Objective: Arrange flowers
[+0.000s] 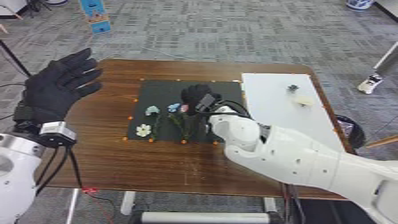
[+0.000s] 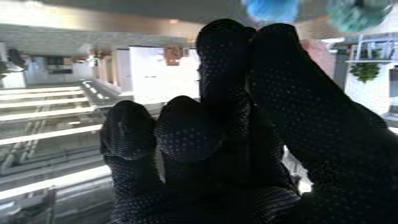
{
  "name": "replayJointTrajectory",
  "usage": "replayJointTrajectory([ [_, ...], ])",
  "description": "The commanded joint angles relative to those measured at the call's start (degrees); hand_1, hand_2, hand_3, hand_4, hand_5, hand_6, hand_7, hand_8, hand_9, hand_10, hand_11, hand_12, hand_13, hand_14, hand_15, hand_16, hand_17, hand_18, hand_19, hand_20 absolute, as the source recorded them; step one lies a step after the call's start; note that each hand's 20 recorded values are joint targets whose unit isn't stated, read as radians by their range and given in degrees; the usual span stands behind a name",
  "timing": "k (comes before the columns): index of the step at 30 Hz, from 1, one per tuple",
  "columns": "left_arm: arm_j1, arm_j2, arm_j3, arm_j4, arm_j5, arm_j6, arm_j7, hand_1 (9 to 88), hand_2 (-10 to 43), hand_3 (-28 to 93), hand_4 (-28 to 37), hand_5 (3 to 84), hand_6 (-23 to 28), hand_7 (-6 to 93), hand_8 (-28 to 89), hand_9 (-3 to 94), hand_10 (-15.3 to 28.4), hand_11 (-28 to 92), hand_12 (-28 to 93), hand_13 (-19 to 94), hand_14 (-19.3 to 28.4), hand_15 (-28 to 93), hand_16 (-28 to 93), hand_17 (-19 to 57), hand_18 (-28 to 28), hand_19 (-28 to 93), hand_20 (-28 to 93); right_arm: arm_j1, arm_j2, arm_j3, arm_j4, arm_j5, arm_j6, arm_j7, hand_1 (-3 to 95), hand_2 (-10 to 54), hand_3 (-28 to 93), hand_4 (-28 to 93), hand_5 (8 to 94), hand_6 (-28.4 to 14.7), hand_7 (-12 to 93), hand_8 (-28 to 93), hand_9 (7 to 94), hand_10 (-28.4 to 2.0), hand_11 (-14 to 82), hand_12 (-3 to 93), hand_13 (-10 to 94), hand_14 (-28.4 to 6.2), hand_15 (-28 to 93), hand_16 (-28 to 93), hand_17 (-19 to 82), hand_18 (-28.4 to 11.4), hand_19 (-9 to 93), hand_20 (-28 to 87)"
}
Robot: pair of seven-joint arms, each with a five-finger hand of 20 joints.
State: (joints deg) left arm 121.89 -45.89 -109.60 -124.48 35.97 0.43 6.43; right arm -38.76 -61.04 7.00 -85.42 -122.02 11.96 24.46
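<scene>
Black-gloved left hand (image 1: pixel 58 90) is hanging closest to the lens, up at the left on its white jointed arm (image 1: pixel 18 162), with fingers pointing up and spreading loosely apart, not gripping a thing. Next over, the brown wooden table (image 1: pixel 111 165) is carrying a black rectangular mat (image 1: pixel 191 84) with little orange dots running around its edges. The flowers are mostly lying along the left half of that mat: a white open-petalled flower (image 1: pixel 143 130) is sitting lower left, a pale teal bloom (image 1: pixel 152 109) is resting above it, then a light blue flower (image 1: pixel 173 107) and a small pink flower (image 1: pixel 184 108) are lying side by side, with thin green stems (image 1: pixel 182 125) trailing below them. Right hand (image 1: pixel 197 94), also black-gloved, is hovering low over the mat just beside the pink one; honestly can't tell if it's clamping anything or not. Its white arm (image 1: pixel 293 155) is stretching in from the lower right. Farther right, a white rectangular board (image 1: pixel 266 95) is lying on the table, and a small dark green piece (image 1: pixel 293 88) is sitting on it near a pale cream piece (image 1: pixel 304 100).
</scene>
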Motion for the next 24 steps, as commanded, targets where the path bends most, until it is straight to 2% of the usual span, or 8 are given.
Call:
replayJointTrajectory([
  [1, -1.9, 0.52, 1.49, 0.41, -0.02, -1.13, 0.38, 20.3, -4.9, 70, -28.3, 30.6, 2.6, 16.5, -9, 28.0, 11.8, 17, 16, 22, 13.8, 22, 3, -10.9, 22.7, 44, 8, 1.9, -3.5, -2.8, 3.7, -2.7, 2.4, 2.6, 50.1, -9.5, 84, -23, 75.2, 3.7, 44, 0, 83.2, -6.3, 26.4, 48.8, 69, -6.2, 82, 38, 40, -19.7, 93, 60],
  [5, -3.0, 0.91, 2.36, 0.68, -0.04, -1.23, 0.62, 20.3, -4.8, 70, -28.3, 30.6, 2.6, 16.5, -9, 28.0, 11.8, 17, 16, 22, 13.8, 22, 3, -10.9, 22.7, 44, 8, 3.4, -4.6, -4.5, 5.8, -3.1, 4.7, 4.0, 50.5, -9.5, 84, -24, 74.9, 3.8, 45, 0, 83.0, -6.3, 26.6, 48.9, 69, -6.3, 82, 38, 40, -19.9, 93, 60],
  [12, -3.0, 0.86, 2.66, 0.63, -0.1, -1.32, 0.67, 20.4, -5.0, 70, -28.3, 30.6, 2.7, 16.4, -9, 28.0, 11.8, 17, 16, 22, 13.8, 22, 3, -10.9, 22.7, 44, 8, 4.3, -4.5, -5.2, 7.1, -4.5, 5.3, 6.4, 51.4, -9.5, 83, -25, 74.2, 3.8, 45, -1, 82.5, -6.2, 26.6, 49.0, 69, -6.1, 83, 37, 40, -19.8, 93, 60],
  [21, -3.6, 1.03, 3.03, 0.84, -0.11, -1.31, 0.55, 20.4, -4.9, 70, -28.3, 30.5, 2.6, 16.5, -9, 28.0, 11.9, 17, 16, 22, 13.9, 22, 3, -11.0, 22.7, 44, 8, 3.7, -3.8, -3.8, 6.0, -4.0, 1.3, 6.0, 51.9, -9.5, 83, -27, 72.7, 3.9, 45, -1, 81.5, -5.7, 25.6, 48.3, 68, -6.1, 83, 36, 40, -19.7, 93, 61],
  [24, -3.5, 1.07, 2.87, 0.8, -0.09, -1.48, 0.47, 20.5, -4.8, 70, -28.3, 30.5, 2.6, 16.6, -9, 28.0, 11.9, 17, 16, 22, 13.9, 23, 3, -11.0, 22.7, 44, 8, 3.6, -3.6, -3.5, 5.6, -4.1, 0.0, 5.8, 50.9, -9.5, 83, -27, 71.3, 4.5, 41, -2, 81.1, -5.6, 22.0, 47.6, 68, -6.3, 83, 36, 39, -19.7, 93, 60],
])
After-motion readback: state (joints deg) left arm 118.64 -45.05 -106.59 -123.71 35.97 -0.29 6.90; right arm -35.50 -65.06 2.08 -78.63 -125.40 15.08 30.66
